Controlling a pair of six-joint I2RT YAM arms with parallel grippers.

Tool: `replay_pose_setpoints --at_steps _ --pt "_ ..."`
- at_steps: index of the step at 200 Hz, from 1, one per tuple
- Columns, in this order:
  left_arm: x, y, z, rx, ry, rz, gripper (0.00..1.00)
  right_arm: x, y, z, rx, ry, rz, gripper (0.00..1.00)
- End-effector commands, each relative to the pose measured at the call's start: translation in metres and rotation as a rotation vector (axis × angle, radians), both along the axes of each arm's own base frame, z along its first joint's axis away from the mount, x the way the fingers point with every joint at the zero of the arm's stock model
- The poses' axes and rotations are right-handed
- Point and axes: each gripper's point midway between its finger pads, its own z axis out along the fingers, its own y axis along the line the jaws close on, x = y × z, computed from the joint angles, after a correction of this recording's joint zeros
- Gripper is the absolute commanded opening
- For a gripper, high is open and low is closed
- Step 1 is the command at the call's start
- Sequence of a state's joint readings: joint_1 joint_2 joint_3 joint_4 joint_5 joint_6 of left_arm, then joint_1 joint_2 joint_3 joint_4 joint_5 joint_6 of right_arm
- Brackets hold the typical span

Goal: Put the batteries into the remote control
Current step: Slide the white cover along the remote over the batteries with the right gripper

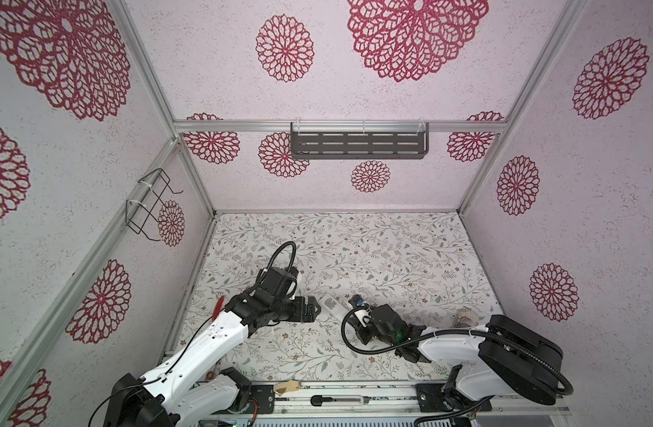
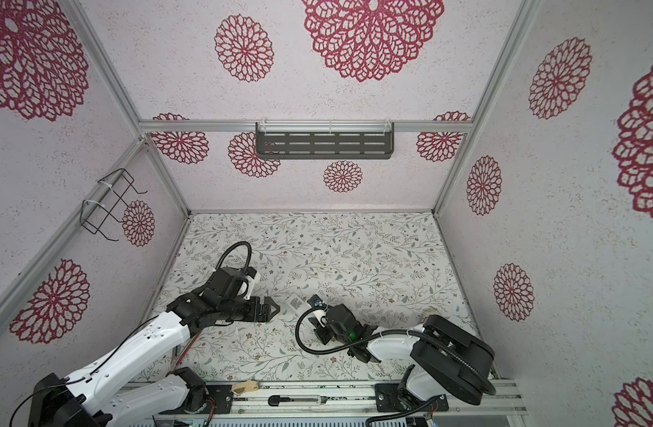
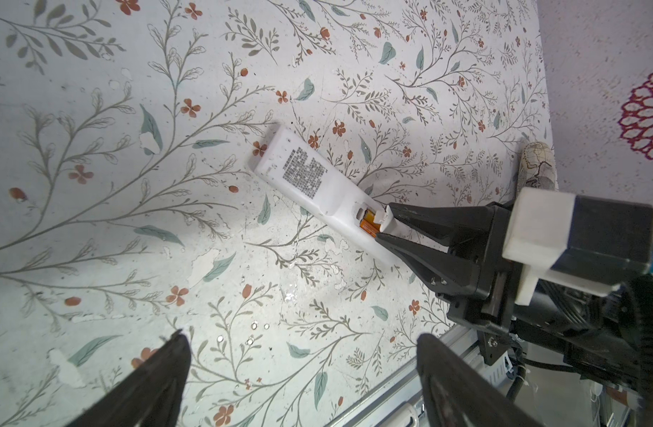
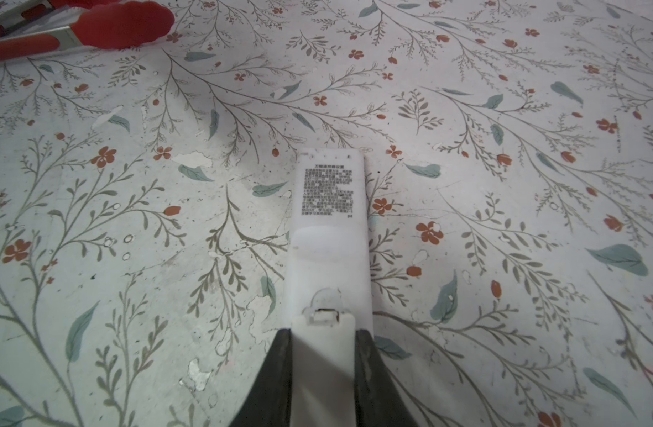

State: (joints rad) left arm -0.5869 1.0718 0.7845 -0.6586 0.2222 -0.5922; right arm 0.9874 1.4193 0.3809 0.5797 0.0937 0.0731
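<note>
Item: long slim white plastic remote control (image 3: 306,177), lying back-up just ahead of your right claw (image 3: 385,222), which clamps its white cover (image 4: 323,362) over slim orange cylindrical batteries (image 3: 368,224); probably light, rigid, slick, so pinch the long edges; left claw (image 3: 301,334) gapes empty nearby.

Remote (image 2: 296,304) lies label-up on mat (image 2: 354,258), btwn both grippers. L gripper (image 2: 275,307) just beside its left end, jaws apart. R gripper (image 2: 310,314) at the other end, mostly hidden under wrist cam (image 2: 338,317) & cable (image 2: 299,334). Shelf (image 2: 324,145) on back wall (image 2: 317,185); wire rack (image 2: 106,201) on L wall (image 2: 58,240).
</note>
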Motion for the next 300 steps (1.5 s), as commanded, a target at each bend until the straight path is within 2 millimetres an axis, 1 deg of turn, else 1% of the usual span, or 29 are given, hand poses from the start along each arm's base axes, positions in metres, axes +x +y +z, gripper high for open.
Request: replay_pose_setpoints --at_steps 1,39,65,76,113,134,176,208,222,242,259,300 --pt "0.001 -0.001 0.007 0.0 -0.031 -0.013 0.97 -0.001 0.002 0.002 -0.002 -0.024 0.02 0.16" --pt "0.001 -0.001 0.007 0.003 -0.032 -0.012 0.97 -0.003 0.002 -0.002 -0.012 -0.01 0.03 0.18" --pt "0.001 -0.001 0.006 0.004 -0.031 -0.013 0.97 -0.002 0.002 -0.001 -0.007 -0.011 0.021 0.24" --pt "0.002 -0.001 0.006 0.005 -0.03 -0.012 0.97 -0.001 0.002 0.001 -0.002 -0.014 0.018 0.27" --pt "0.002 -0.001 0.005 0.008 -0.03 -0.015 0.97 0.0 0.004 0.009 0.009 -0.027 0.019 0.31" --pt "0.003 -0.001 0.005 0.009 -0.029 -0.013 0.97 0.0 0.004 0.012 0.01 -0.032 0.021 0.37" --pt "0.003 -0.001 0.005 0.008 -0.031 -0.013 0.97 0.0 0.002 0.019 0.01 -0.041 0.021 0.45" --pt "0.004 -0.001 0.005 0.009 -0.032 -0.011 0.97 0.004 -0.002 0.034 0.042 -0.041 -0.008 0.49" --pt "0.003 -0.001 0.006 0.008 -0.032 -0.012 0.97 0.009 -0.005 0.037 0.053 0.007 -0.025 0.47" --pt "0.004 -0.001 0.007 0.007 -0.039 -0.01 0.97 0.011 -0.004 0.039 0.067 0.069 -0.014 0.39" --pt "0.004 0.0 0.008 0.006 -0.044 -0.009 0.97 0.01 0.002 0.041 0.07 0.107 0.015 0.33" --pt "-0.001 -0.007 0.013 -0.036 -0.033 -0.033 0.97 0.008 0.012 0.026 0.024 0.201 0.052 0.19"
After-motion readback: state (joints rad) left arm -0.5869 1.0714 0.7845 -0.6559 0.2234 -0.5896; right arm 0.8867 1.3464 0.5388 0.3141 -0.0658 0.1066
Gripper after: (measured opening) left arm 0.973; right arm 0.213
